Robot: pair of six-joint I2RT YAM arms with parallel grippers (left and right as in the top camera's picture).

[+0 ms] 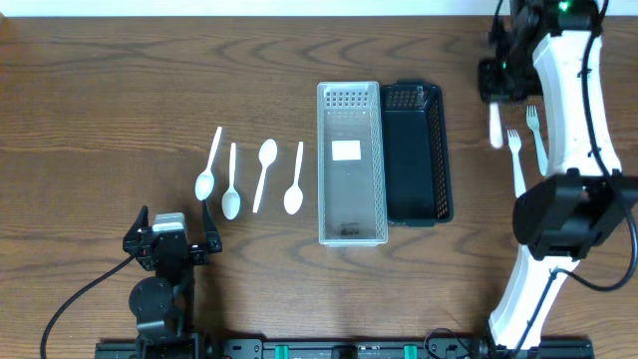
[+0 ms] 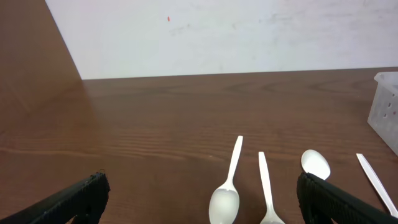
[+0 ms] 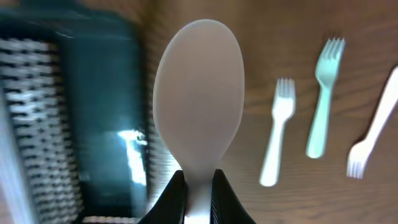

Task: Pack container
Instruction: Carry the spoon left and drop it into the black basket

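Observation:
My right gripper (image 3: pixel 198 193) is shut on the handle of a white plastic spoon (image 3: pixel 199 99), held above the table just right of the black basket (image 3: pixel 106 106). In the overhead view the right gripper (image 1: pixel 496 98) and the spoon (image 1: pixel 494 128) sit beside the black basket (image 1: pixel 417 155), which stands next to the clear white basket (image 1: pixel 349 165). Several white spoons (image 1: pixel 231 184) lie in a row left of the baskets. My left gripper (image 1: pixel 169 244) is open and empty, just in front of those spoons (image 2: pixel 227 193).
White forks (image 1: pixel 515 160) lie on the table to the right of the held spoon, and show in the right wrist view (image 3: pixel 277 134). A corner of the white basket (image 2: pixel 385 106) shows at the right edge of the left wrist view.

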